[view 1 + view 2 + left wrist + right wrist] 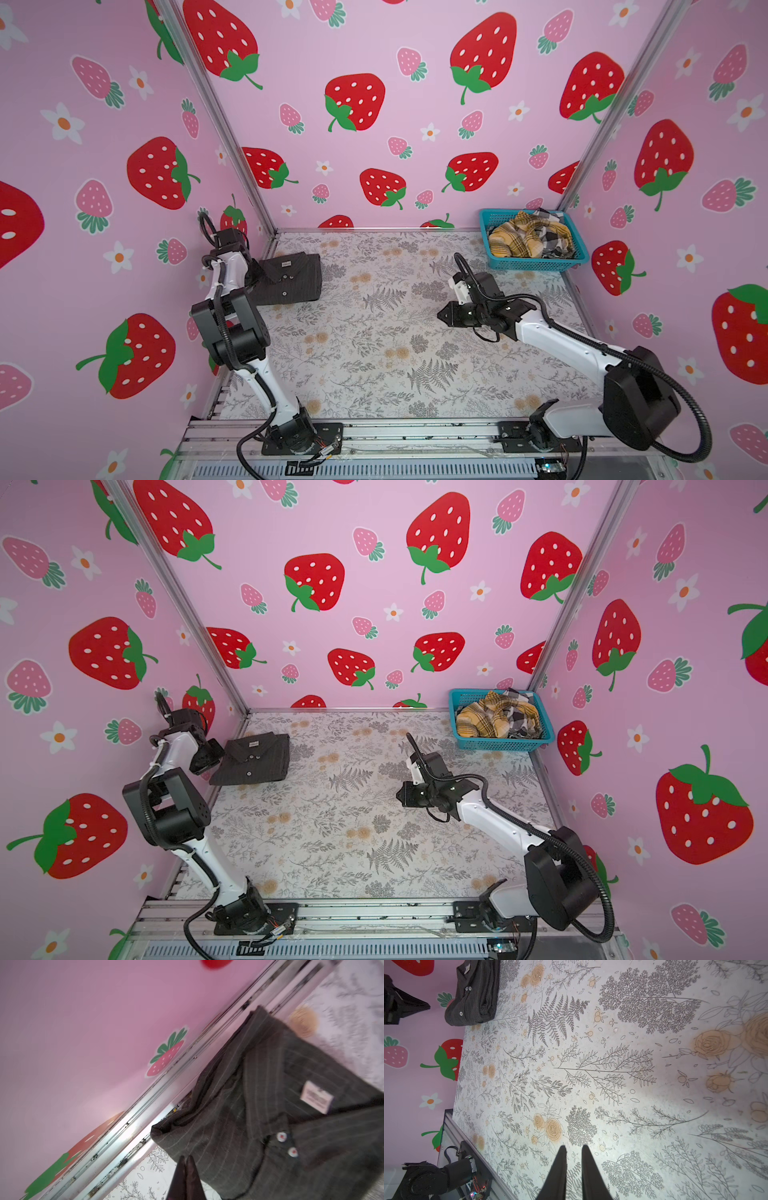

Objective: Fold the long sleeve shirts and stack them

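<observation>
1. The left wrist view is blurred. It cuts off the left end effector [186, 1157], showing only the fingertips, which are clenched together with nothing between them.
2. The dark shirt [270, 1115] lies folded on the table [374, 353], collar up, just beside the left end effector's tip. In the right wrist view a small gap separates the two. The shirt is well apart from the right end effector [574, 1147].
3. In a top view the left arm covers the side of the shirt nearest the left end effector.
4. A pale label [316, 1097] sits inside the collar, but its writing is too blurred to read. Two small buttons [282, 1136] show below it.
5. The right end effector hangs over bare table, its fingers a narrow gap apart and grasping nothing. Their bases are cut off.
6. Behind the right end effector, a blue basket [536, 264] holds a crumpled yellow shirt [519, 241] and a check shirt [555, 241]. Where one garment ends and the other begins is hard to make out.
</observation>
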You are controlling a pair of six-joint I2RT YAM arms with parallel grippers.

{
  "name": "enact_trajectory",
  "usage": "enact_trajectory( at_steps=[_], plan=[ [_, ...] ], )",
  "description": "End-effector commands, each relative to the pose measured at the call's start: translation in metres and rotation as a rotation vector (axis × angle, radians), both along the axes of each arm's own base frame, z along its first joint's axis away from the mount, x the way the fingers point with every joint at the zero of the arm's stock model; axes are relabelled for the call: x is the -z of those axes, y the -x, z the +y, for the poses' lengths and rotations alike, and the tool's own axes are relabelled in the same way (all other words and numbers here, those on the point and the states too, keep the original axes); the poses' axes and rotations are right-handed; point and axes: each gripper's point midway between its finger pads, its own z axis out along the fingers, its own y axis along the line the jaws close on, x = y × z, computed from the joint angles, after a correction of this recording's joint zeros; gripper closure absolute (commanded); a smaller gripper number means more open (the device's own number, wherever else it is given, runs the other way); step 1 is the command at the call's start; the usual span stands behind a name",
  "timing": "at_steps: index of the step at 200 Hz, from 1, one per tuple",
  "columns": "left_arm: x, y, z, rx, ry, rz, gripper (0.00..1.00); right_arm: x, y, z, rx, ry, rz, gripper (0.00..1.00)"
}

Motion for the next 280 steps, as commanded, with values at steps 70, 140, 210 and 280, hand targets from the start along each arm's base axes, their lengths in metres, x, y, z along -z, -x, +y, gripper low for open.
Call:
enact_trajectory(
  at_steps=[70,140,210,280],
  plan=[
    [0.077,0.012,0.008,0.028,0.042,0.188,1.00,0.010,0.000,-0.006,0.038,0.044,0.028,0.84],
    [-0.015,-0.015,0.001,-0.014,-0.027,-0.018,0.83,-0.021,-0.009,-0.008,0.060,0.022,-0.053,0.84],
    [-0.155,-0.012,-0.158,0.309,-0.033,-0.378,0.53,-0.074,-0.035,-0.049,0.249,0.052,-0.257,0.71],
    [-0.192,0.067,-0.261,0.574,0.065,-0.687,0.32,-0.128,-0.051,-0.135,0.587,0.160,-0.622,0.08]
  ],
)
